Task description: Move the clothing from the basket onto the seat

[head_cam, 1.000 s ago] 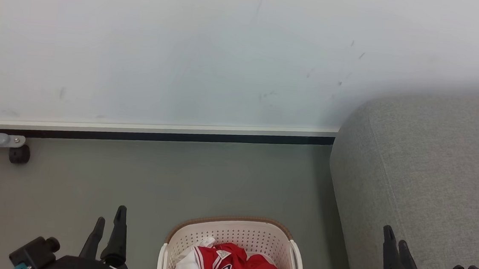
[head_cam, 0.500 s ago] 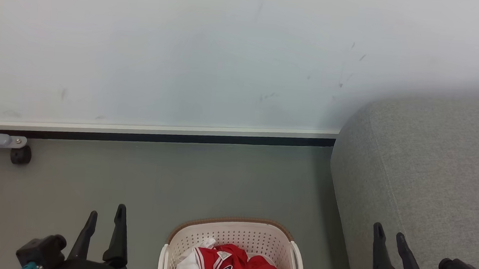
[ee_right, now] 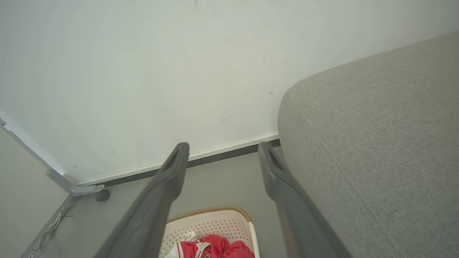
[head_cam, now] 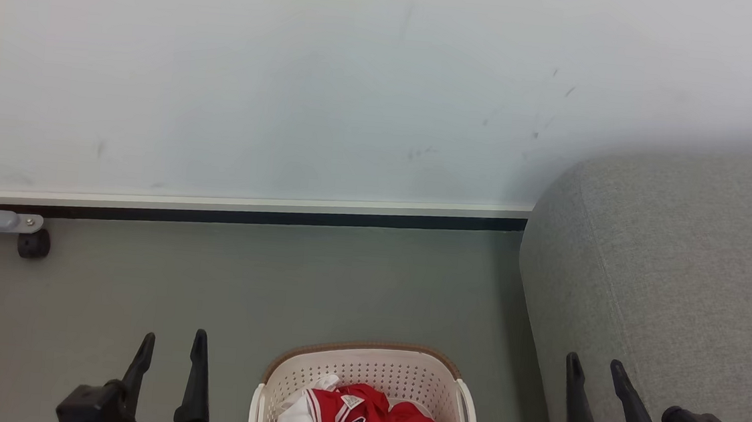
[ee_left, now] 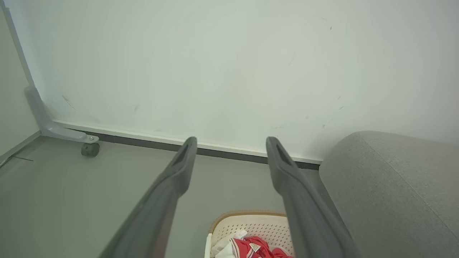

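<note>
Red clothing with white stripes and dark lettering lies bunched in the cream perforated basket on the floor at the bottom centre of the head view. The basket and clothing also show low in the left wrist view, and the basket with the clothing in the right wrist view. The grey seat fills the right side. My left gripper stands open left of the basket. My right gripper stands open over the seat's left edge. Both are empty.
A pale wall with a dark skirting strip runs behind the grey floor. At the far left a grey metal leg with a black caster stands near the wall.
Both grippers have turned and shifted inward toward the basket. The basket and clothing have stayed put.
</note>
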